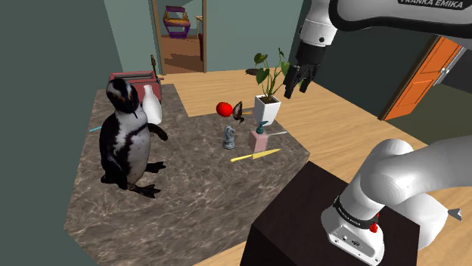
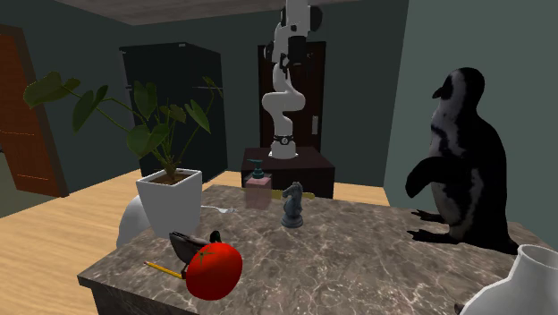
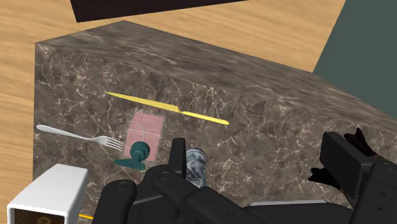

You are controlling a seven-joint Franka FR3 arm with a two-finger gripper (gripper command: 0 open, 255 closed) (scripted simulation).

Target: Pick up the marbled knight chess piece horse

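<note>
Hanging high on the robot's side of the marble-topped table (image 1: 189,198), the black gripper (image 1: 296,80) points down toward the leaves of the potted plant (image 1: 267,97), its two fingers (image 3: 343,160) standing well apart with nothing between them. The knight chess piece (image 1: 228,137), a grey-blue marbled horse head on a round base, stands upright on the tabletop far below the hand, out in the open middle of the surface. Just beside it is a pink soap dispenser (image 1: 259,139) with a teal pump, and a yellow knife (image 1: 255,156) lies flat near both, on the side toward the dark stand (image 1: 302,208). A fork (image 3: 76,135) lies by the dispenser, close to the plant's white pot (image 3: 48,194). From the wrist camera the knight (image 3: 196,167) shows next to one fingertip, though the hand is nowhere near touching it. A big black-and-white penguin figure (image 1: 128,140) stands at the shoulder view's left of the table, well apart from the knight, with a white vase (image 1: 152,103) behind it. A red round fruit (image 1: 224,109) sits beyond the knight, near the plant.
</note>
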